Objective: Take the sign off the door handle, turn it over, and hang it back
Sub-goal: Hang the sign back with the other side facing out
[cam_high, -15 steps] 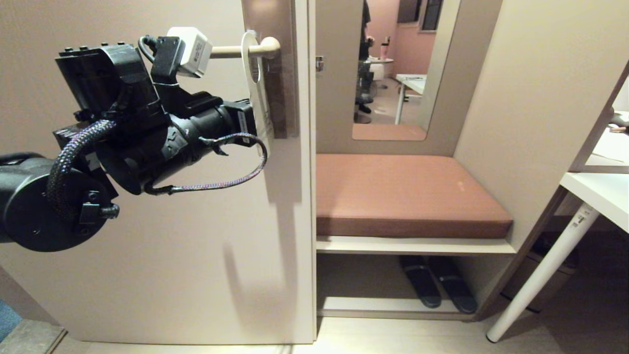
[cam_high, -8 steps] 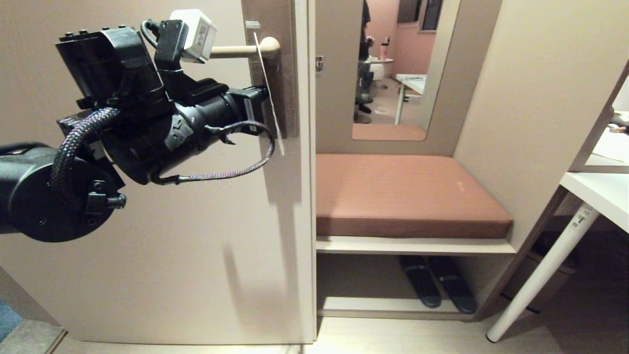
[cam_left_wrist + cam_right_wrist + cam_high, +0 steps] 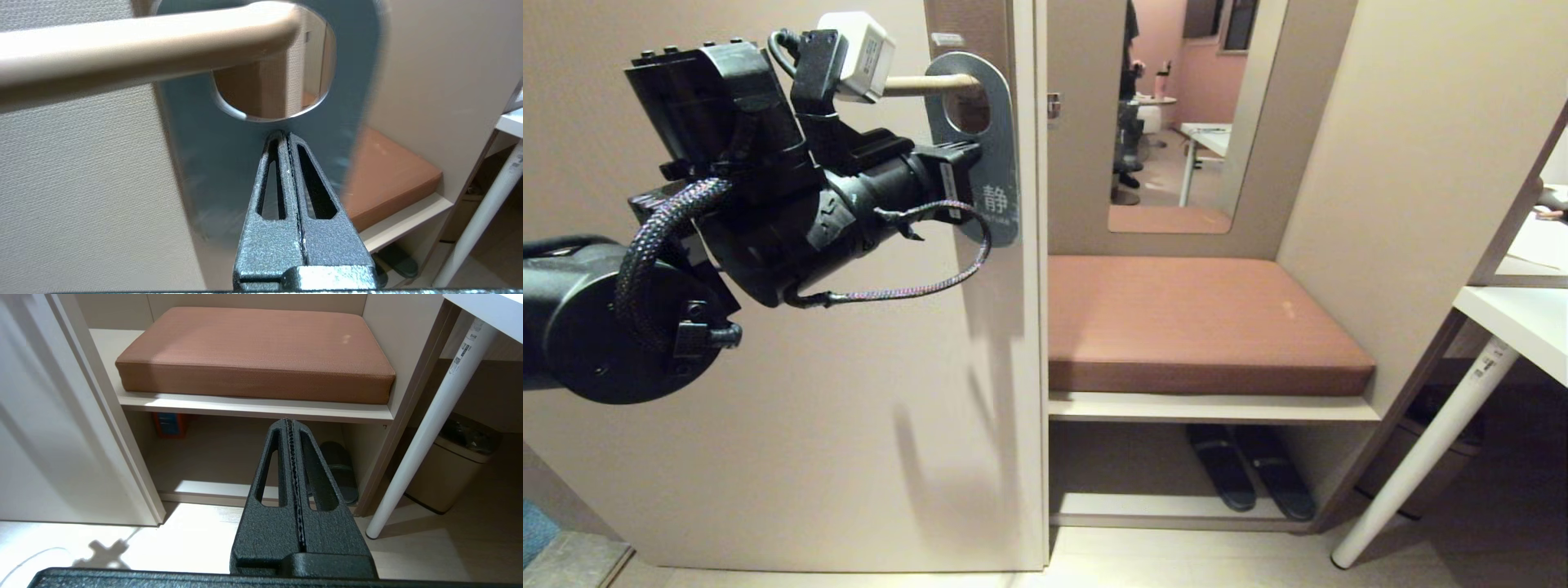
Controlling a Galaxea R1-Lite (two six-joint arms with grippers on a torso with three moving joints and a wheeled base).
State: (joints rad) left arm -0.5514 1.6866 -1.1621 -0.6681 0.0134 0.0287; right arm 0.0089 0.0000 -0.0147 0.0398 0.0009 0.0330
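Note:
The sign (image 3: 1001, 147) hangs by its large hole on the door handle (image 3: 923, 82), its blue-grey face with a white Chinese character turned toward the head view. It covers most of the brown backplate (image 3: 968, 24). My left gripper (image 3: 970, 155) reaches in level from the left, shut, with nothing between its fingers. In the left wrist view its tips (image 3: 282, 136) rest against the sign (image 3: 204, 163) just under the hole, below the handle (image 3: 143, 41). My right gripper (image 3: 289, 421) is shut and empty, held well above the floor, outside the head view.
The beige door (image 3: 768, 408) fills the left. To its right are a bench with a brown cushion (image 3: 1192, 318), dark slippers (image 3: 1250, 474) beneath it, and a mirror (image 3: 1176, 106) reflecting a person. A white table leg (image 3: 1421, 449) and a bin (image 3: 453, 457) stand at the right.
The sign has swung round on the handle, from its white side through edge-on to its blue-grey face. My left arm has moved slightly up and to the right.

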